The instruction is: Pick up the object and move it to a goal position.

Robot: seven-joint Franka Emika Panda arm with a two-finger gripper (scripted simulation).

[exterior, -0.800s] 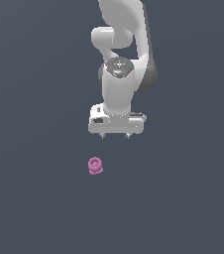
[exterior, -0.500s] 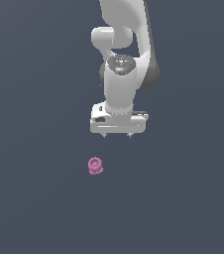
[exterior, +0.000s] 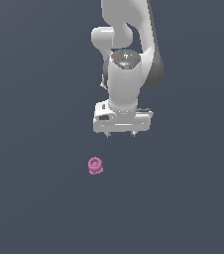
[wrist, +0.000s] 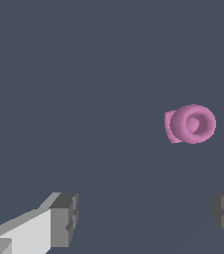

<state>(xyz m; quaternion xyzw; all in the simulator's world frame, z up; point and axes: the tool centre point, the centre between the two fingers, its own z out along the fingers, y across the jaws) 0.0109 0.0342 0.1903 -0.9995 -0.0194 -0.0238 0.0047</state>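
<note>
- pincer (exterior: 121, 134) is spread wide and carries nothing; the wrist view shows its two fingertips (wrist: 64, 218) well apart, presumably ready to straddle the target.
- pink object (exterior: 95, 165) lies on the dark floor (exterior: 34, 198), apart from the pincer, toward the exterior view's left.
- judgement: approach stage; pincer is not yet centred over the object.

A plain dark slate-grey ground (exterior: 39, 124) fills both views, flat and unmarked, spreading below and all around the hand. It shows 1 even tone, with no seam, edge or pattern that can be made out.
</note>
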